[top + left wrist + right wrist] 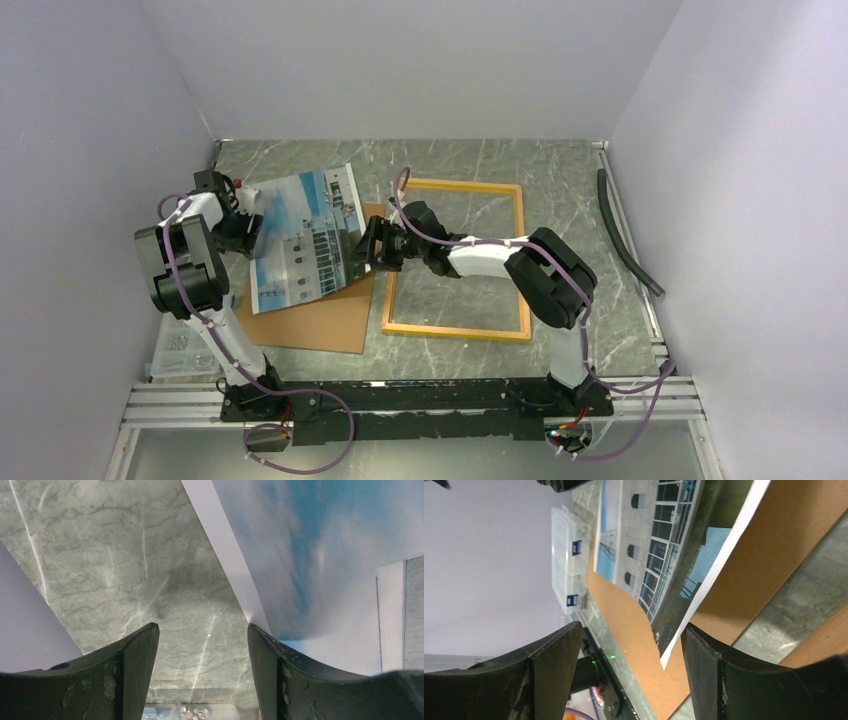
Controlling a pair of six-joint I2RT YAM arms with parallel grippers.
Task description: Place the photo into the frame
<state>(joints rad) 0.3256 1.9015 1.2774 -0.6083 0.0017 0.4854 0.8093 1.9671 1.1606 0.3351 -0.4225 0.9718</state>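
The photo, a print of a white building under blue sky, lies curled over the brown backing board at the left. The yellow-orange frame lies flat on the marble table to its right, with bare table showing through it. My left gripper is open at the photo's left edge. In the left wrist view the photo has its white border touching the right fingertip. My right gripper is open at the photo's right edge. In the right wrist view the photo has its corner hanging between the jaws, over the board.
A clear plastic parts box sits at the near left and also shows in the right wrist view. A black hose lies along the right wall. White walls enclose three sides. A metal rail runs along the near edge.
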